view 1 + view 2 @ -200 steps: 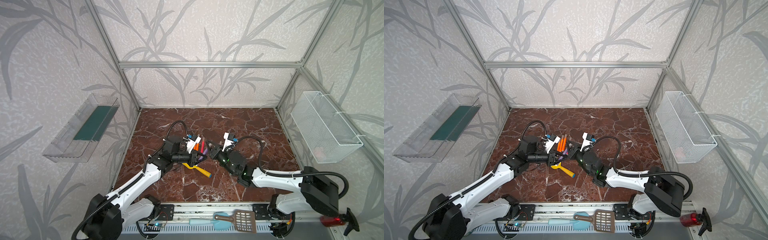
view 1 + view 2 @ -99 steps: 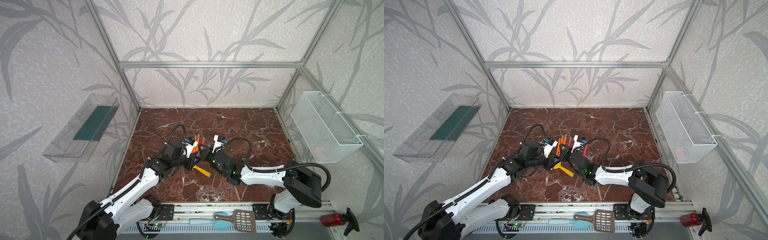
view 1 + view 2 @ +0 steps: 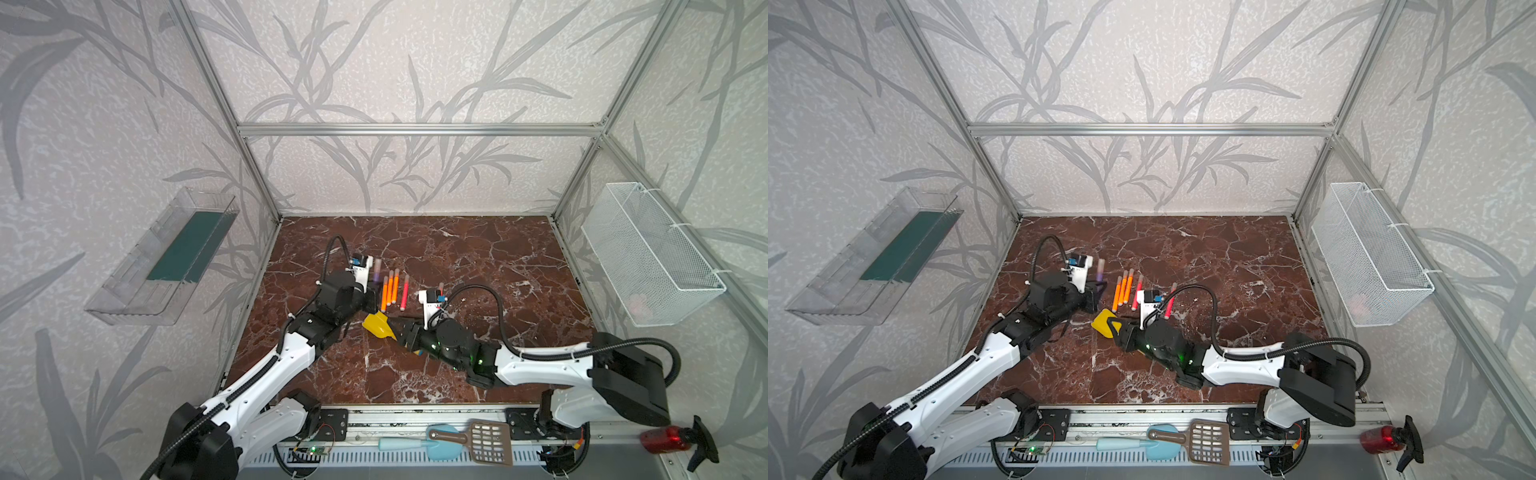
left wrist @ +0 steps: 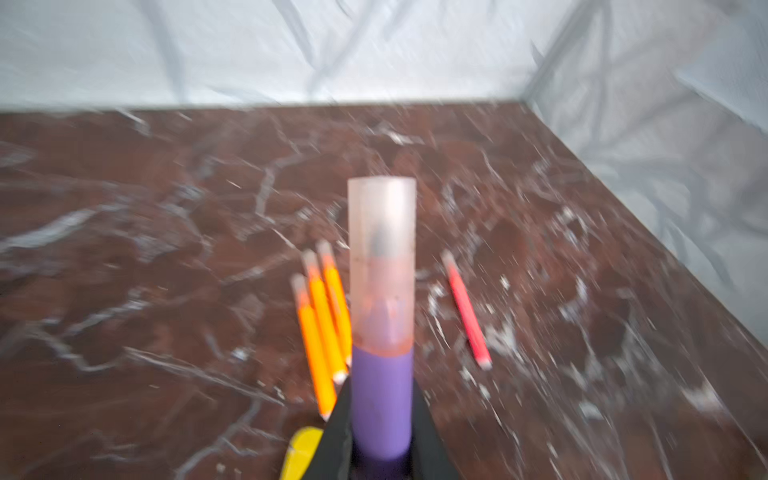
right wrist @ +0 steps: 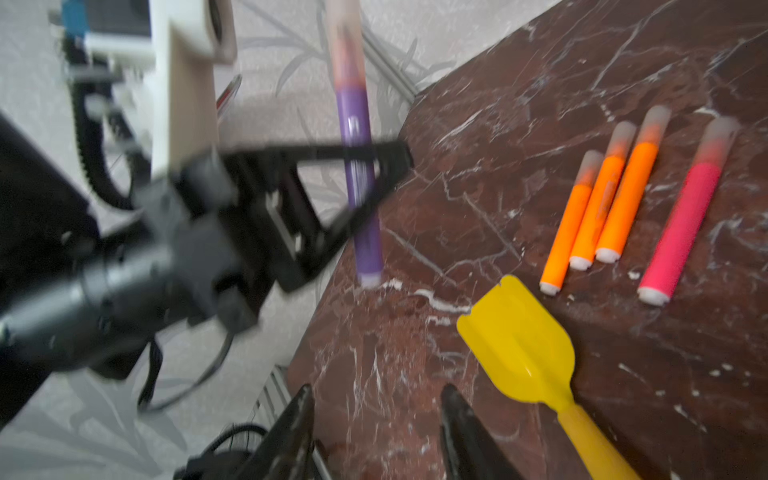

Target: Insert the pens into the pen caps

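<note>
The left hand (image 3: 371,298) hangs just beyond the blade of the yellow shovel (image 3: 376,325), slightly to its left in both top views. Its jaws are clamped tight on the purple pen (image 4: 381,399). That pen stands roughly upright in the grip, white butt end down toward the brown marble worktop (image 3: 478,257). The butt is held well clear of the surface. A clear pinkish cap (image 4: 381,249) is seated over the purple pen's tip, at the end away from the shovel. The shovel lies flat on the worktop, blade toward the left hand and handle running back beneath the right hand.

Beyond the shovel and a little to its right, three orange pens (image 3: 389,289) lie side by side, touching or nearly so. Their white butt ends are nearest the shovel's blade and their capped tips point away from it. Just right of them, a bit further from the shovel, lies a pink-red pen (image 3: 405,291), parallel and also capped. The right hand (image 5: 376,399) hovers well above the shovel, its jaws standing well apart with nothing between them. A second pink-red pen (image 3: 1170,302) lies further right of the shovel, partly hidden behind the right wrist camera.
</note>
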Tool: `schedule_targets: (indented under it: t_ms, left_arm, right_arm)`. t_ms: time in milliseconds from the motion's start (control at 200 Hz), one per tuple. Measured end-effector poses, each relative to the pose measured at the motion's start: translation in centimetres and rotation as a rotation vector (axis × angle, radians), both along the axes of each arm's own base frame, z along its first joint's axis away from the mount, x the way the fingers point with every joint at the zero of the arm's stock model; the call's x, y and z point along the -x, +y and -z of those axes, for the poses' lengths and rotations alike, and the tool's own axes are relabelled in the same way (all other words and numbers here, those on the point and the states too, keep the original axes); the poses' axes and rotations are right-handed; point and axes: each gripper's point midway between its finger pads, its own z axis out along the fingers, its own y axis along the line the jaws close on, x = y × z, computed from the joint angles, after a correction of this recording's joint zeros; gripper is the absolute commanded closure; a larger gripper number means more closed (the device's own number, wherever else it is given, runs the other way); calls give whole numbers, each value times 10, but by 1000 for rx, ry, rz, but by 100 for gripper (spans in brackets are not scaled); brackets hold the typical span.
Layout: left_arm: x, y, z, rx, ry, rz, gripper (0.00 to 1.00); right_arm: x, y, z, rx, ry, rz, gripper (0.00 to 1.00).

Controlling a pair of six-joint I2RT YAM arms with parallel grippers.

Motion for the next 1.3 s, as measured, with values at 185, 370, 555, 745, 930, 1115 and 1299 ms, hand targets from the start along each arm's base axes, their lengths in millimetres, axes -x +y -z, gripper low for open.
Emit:
schedule_targets:
  t_ms: [185, 370, 555, 745, 930, 1115, 1299]
  left_arm:
    - [-16, 21, -6, 31, -63, -135, 100]
    - [-36, 44, 50, 13, 77, -239, 100]
    - [-52, 45, 116, -21, 266, -261, 100]
    - [-71, 33, 138, -2, 345, -244, 100]
    - [-95, 19, 151, 15, 403, -230, 100]
    - [-96, 14, 179, 7, 502, -232, 100]
    - [-89, 16, 189, 5, 560, -251, 94]
  right_arm:
    - [-33, -75, -38, 98, -68, 154, 1]
    - [-45, -151, -69, 173, -118, 329, 1]
    - [-42, -198, -76, 279, -117, 442, 1]
    - [-27, -214, -61, 266, -125, 432, 1]
    - [-17, -227, -23, 303, -126, 431, 1]
    - [-17, -231, -32, 293, -153, 444, 1]
    - [-25, -242, -43, 256, -128, 549, 1]
